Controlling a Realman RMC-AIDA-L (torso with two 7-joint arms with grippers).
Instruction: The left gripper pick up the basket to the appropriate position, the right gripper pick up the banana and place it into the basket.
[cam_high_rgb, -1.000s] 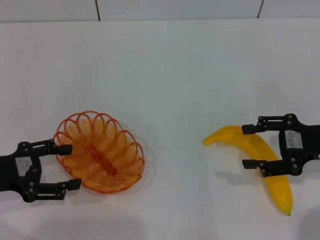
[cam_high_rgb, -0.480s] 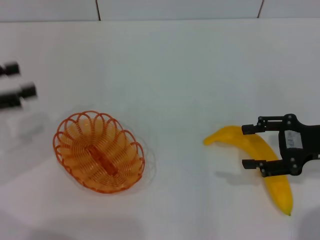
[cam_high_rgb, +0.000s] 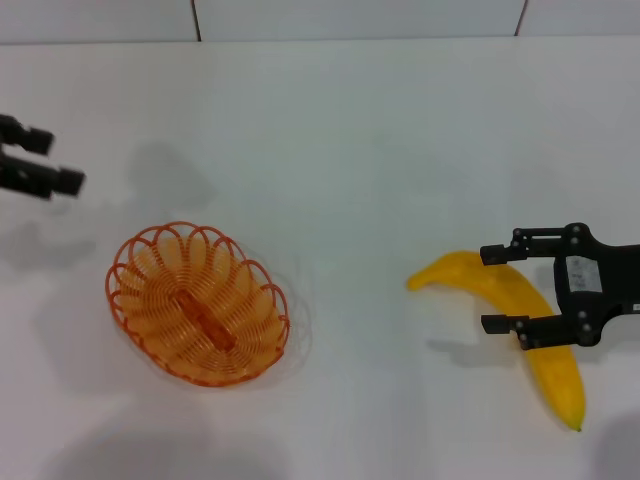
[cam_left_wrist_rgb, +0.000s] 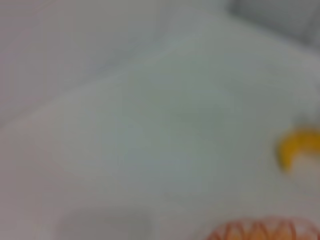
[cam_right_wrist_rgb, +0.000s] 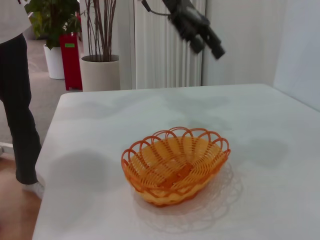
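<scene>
One basket (cam_high_rgb: 197, 304) of orange wire, sitting empty on the white surface (cam_high_rgb: 350, 150) toward the robot's left; one banana (cam_high_rgb: 515, 325) lying well apart from it toward the right. Two hands in all. Left hand (cam_high_rgb: 62, 165) up and away beyond the basket's far left side, touching nothing, fingers wide apart and empty; seen again from the right wrist view hanging high above the basket (cam_right_wrist_rgb: 175, 165). Right hand (cam_high_rgb: 500, 290) well above the banana's middle, fingers spread wide, not yet closed on it. Step in hand, by judgement: moving the left hand to the basket to grip it. Banana best taken by keeping the fingers square across the thick middle, so the curved fruit cannot swivel, closing gently to avoid bruising, then lifting straight up before carrying across. Basket apparently not yet picked up, so worth settling its place before the drop. Banana slightly longer than the basket, so laying it along the long axis advisable.
</scene>
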